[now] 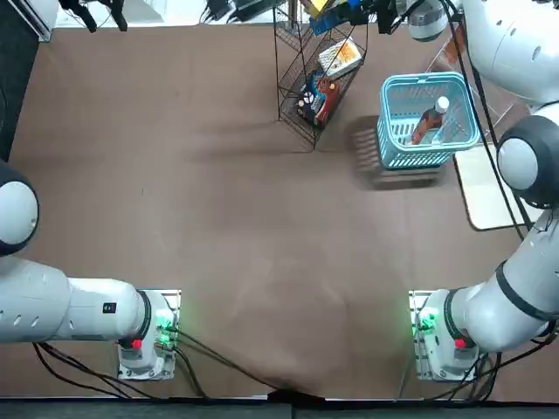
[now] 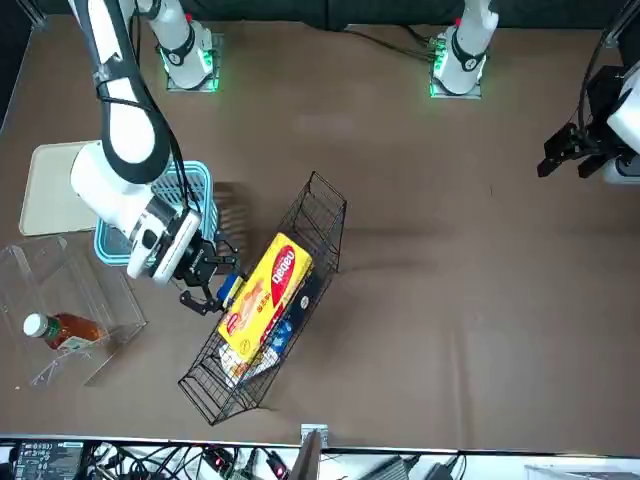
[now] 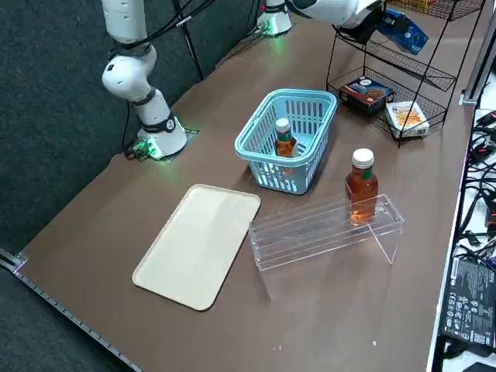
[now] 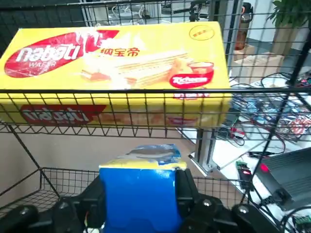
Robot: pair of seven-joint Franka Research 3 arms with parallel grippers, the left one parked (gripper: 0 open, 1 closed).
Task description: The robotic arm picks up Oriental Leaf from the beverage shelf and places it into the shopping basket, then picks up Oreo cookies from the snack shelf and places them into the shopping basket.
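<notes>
The right gripper [image 4: 141,180], parted by the pack's width, grips the bright blue, boxy Oreo cookies [image 4: 141,201] at the black wire rack's [image 3: 425,74] basket-side edge. Probably light and crushable, they want gentle mid-pack pressure. The light blue slotted basket [image 3: 298,94] holds a white-capped tea bottle [image 3: 285,142].

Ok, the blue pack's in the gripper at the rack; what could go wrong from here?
The right gripper holds the blue pack close under a wire tier, so lifting early could snag the rack. The yellow box sits on that tier and might get knocked loose. In the basket, the bottle stands upright and could tip if the pack lands on it.
</notes>
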